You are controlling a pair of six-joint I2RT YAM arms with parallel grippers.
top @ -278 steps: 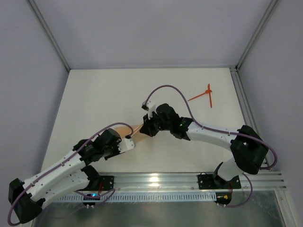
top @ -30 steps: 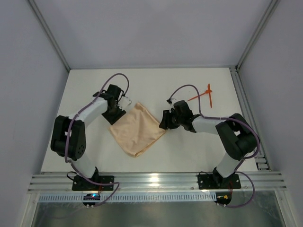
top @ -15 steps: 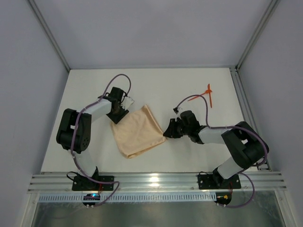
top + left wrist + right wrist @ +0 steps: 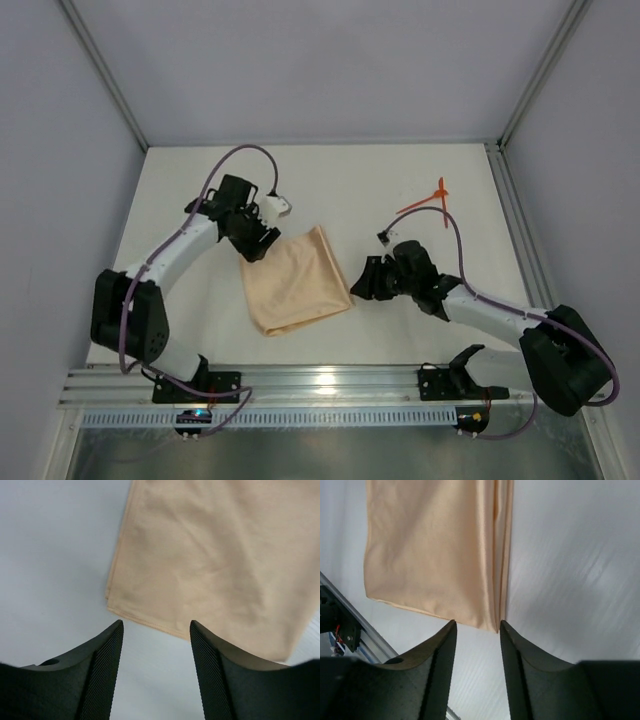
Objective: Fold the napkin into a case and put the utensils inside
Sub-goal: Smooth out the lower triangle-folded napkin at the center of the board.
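The left fingers (image 4: 102,675) stand apart with nothing between them, only bare white surface (image 4: 55,555) showing in the gap. Just ahead of their tips lies a corner of the soft peach-orange cloth napkin (image 4: 210,565). Its edge there shows stacked layers, so the cloth is doubled over.

The right fingers (image 4: 440,670) are likewise parted and empty. The napkin's opposite corner (image 4: 492,622) sits just past their tips, in line with the gap, and a layered edge runs away from it up the cloth.

From above, the napkin (image 4: 297,280) lies flat as a squarish panel near the middle of the surface (image 4: 350,190), with one arm at its far-left corner and the other at its near-right corner. The two thin orange-red plastic utensils (image 4: 430,203) lie crossed toward the far right, well apart from the cloth and from both arms.

The work appears to be between folds: the napkin is layered but not yet a narrow pocket with a slanted edge. The next move probably calls for pinching a corner or edge through all its layers and carrying it across without dragging the panel. The utensils come after that.
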